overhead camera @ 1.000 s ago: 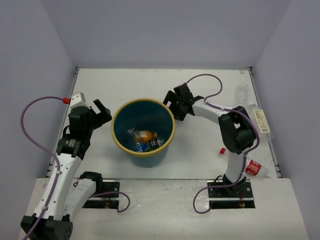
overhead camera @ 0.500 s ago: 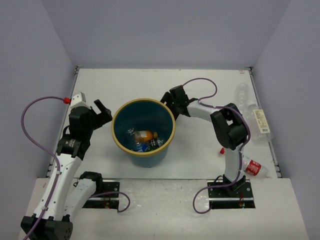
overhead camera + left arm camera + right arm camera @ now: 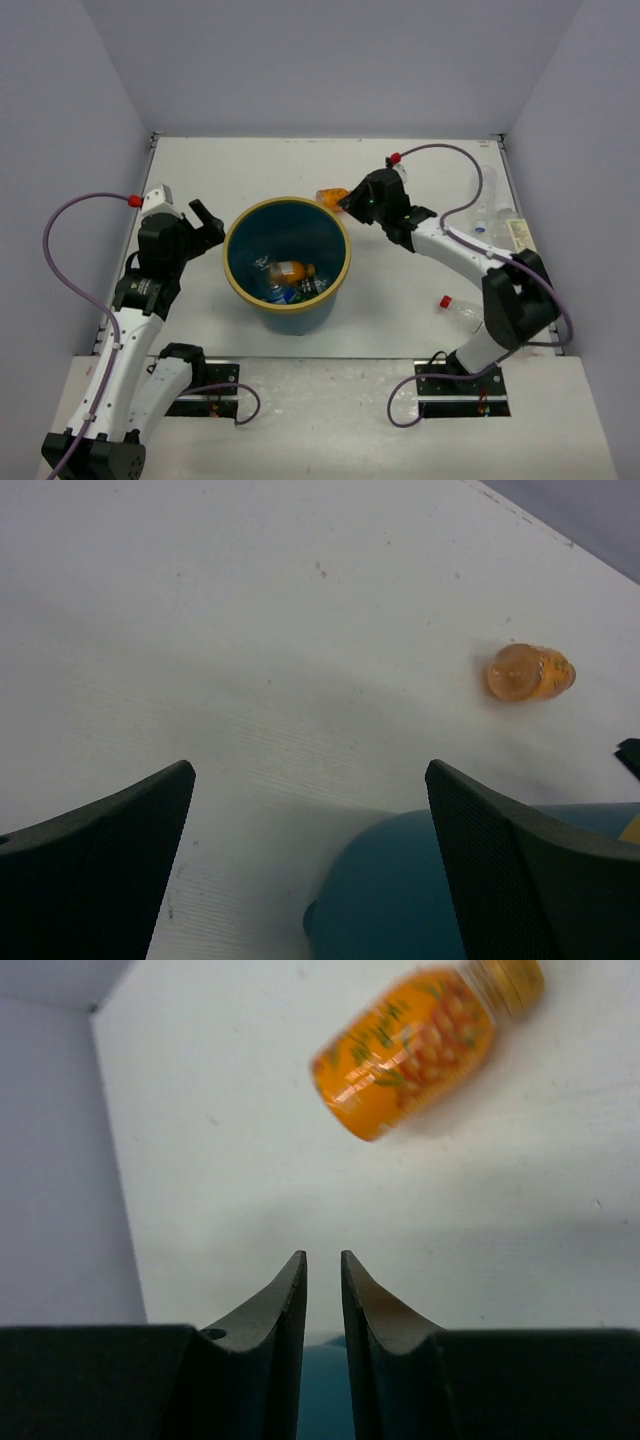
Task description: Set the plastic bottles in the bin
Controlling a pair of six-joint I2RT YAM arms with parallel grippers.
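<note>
Orange bottle (image 3: 405, 1050), gold cap (image 3: 510, 978), lying sideways; teal bin (image 3: 300, 318) beside.

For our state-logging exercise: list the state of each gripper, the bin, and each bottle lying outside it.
Left gripper: open, empty.
Right gripper: shut, empty.
Bin: upright, several bottles inside.
Orange bottle: lying on the table behind the bin, not held.
Red-capped bottle: lying on the table, right side, not held.
</note>
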